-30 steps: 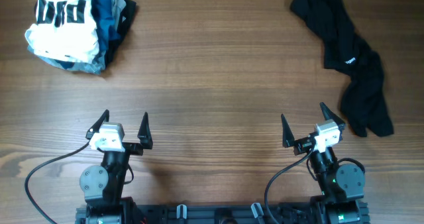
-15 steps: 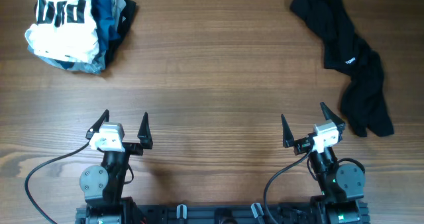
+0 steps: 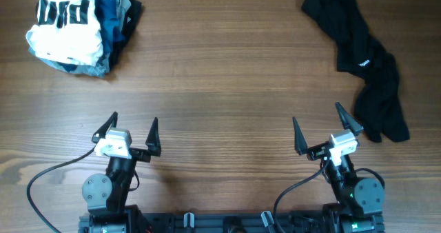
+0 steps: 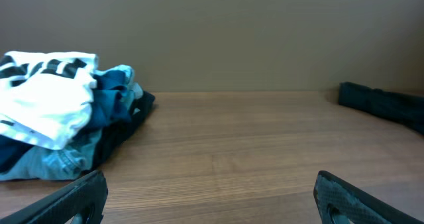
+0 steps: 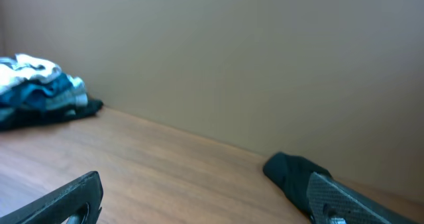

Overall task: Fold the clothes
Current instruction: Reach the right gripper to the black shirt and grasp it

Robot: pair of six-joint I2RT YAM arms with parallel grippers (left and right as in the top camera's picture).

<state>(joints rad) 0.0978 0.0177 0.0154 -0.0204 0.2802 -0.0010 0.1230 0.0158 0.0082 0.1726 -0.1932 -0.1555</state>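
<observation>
Jaws of left gripper [image 3: 134,118] and right gripper [image 3: 316,114] are held apart, empty, presumably readied for the black garment [image 3: 353,41] at two o'clock.

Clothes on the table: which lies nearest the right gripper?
The black garment, just beyond the right gripper; the white-and-blue pile sits at the far-left corner.

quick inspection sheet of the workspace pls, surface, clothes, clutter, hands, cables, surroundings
surface: brown wooden table, no stains seen
job's things: heaped pile of white, blue and dark clothes at the far left corner; crumpled black garment at the far right
clutter: nothing seen
hands: left hand open, empty; right hand open, empty; both near the front edge
cables: black cable loops by the left base; second black cable by the right base
surroundings: plain beige wall
</observation>
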